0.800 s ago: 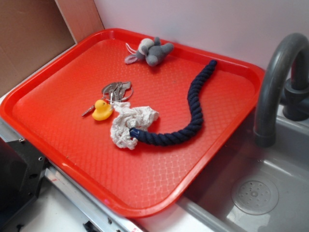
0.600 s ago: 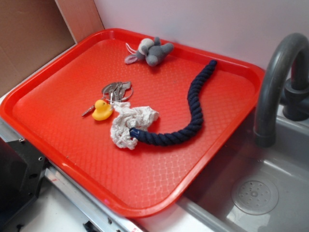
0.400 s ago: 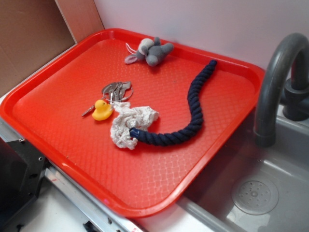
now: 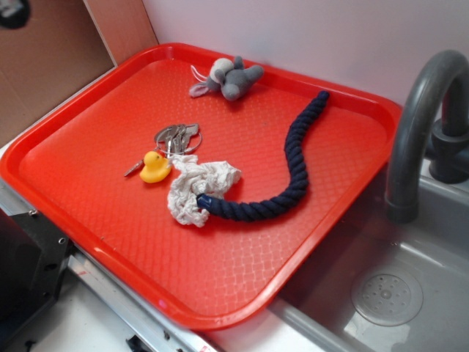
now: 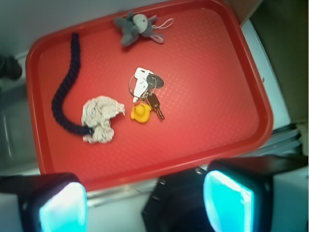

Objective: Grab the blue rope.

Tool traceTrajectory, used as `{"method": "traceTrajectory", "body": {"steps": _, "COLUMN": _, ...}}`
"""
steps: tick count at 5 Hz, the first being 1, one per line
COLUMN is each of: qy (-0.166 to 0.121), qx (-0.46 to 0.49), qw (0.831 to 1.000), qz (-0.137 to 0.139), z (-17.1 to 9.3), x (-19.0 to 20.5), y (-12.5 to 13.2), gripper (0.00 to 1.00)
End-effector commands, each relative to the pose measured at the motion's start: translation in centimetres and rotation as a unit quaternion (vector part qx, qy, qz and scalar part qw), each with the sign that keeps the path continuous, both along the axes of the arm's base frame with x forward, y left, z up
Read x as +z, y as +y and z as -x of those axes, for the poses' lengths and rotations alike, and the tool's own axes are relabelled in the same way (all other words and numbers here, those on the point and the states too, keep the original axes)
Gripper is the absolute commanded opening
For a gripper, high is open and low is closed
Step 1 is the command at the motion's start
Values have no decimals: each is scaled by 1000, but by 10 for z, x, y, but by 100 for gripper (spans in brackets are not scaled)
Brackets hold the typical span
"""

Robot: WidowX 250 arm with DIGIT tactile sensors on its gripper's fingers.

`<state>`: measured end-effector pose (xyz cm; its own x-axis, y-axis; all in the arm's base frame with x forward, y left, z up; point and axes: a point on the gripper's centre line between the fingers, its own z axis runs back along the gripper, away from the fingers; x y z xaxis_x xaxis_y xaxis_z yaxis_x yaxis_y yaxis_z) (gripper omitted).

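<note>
The blue rope (image 4: pixel 292 173) (image 5: pixel 62 94) lies curved on the red tray (image 4: pixel 88 198) (image 5: pixel 212 121), its capped end touching the off-white rag (image 4: pixel 194 187) (image 5: pixel 99 118). Just beside the rag sit a yellow duck (image 4: pixel 154 167) (image 5: pixel 140 112) and a bunch of keys (image 4: pixel 177 136) (image 5: pixel 147 87); a grey plush mouse (image 4: pixel 229 78) (image 5: pixel 136 27) rests near the far rim (well apart from the rope). A grey faucet (image 4: pixel 418 132) arches over the sink (image 4: pixel 388 293). The gripper (image 5: pixel 145 200) hangs high above the tray's near edge, jaws wide apart, holding nothing. No writing is readable.

Exterior view oblique, near; wrist overhead, apparently high; both share tray (image 4: pixel 88 183).
</note>
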<state>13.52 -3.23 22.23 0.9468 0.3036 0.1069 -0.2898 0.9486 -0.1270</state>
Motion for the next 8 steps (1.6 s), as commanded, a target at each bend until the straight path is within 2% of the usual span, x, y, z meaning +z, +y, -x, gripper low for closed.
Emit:
{"method": "traceTrajectory", "body": {"steps": 1, "qy": -44, "qx": 108, "qw": 993, "qz": 30, "z": -45, "x": -26, "y": -27, "gripper": 100}}
{"method": "traceTrajectory", "body": {"steps": 2, "qy": -63, "qx": 121, "qw": 990, "qz": 30, "z": -69, "x": -40, "y": -43, "gripper": 100}}
{"method": "traceTrajectory", "body": {"steps": 3, "qy": -79, "qx": 149, "qw": 985, "qz": 41, "z": -96, "x": -57, "y": -55, "gripper": 100}}
{"method": "traceTrajectory", "body": {"steps": 5, "qy": -86, "qx": 166, "qw": 982, "qz": 42, "z": -141, "x": -95, "y": -77, "gripper": 100}}
{"method": "traceTrajectory", "body": {"steps": 7, "qy": -43, "qx": 157, "qw": 985, "qz": 60, "z": -178, "x": -148, "y": -93, "gripper": 100}}
{"method": "traceTrajectory", "body": {"steps": 8, "qy": -21, "qx": 150, "qw": 987, "qz": 55, "z": -189, "x": -168, "y": -92, "gripper": 100}}
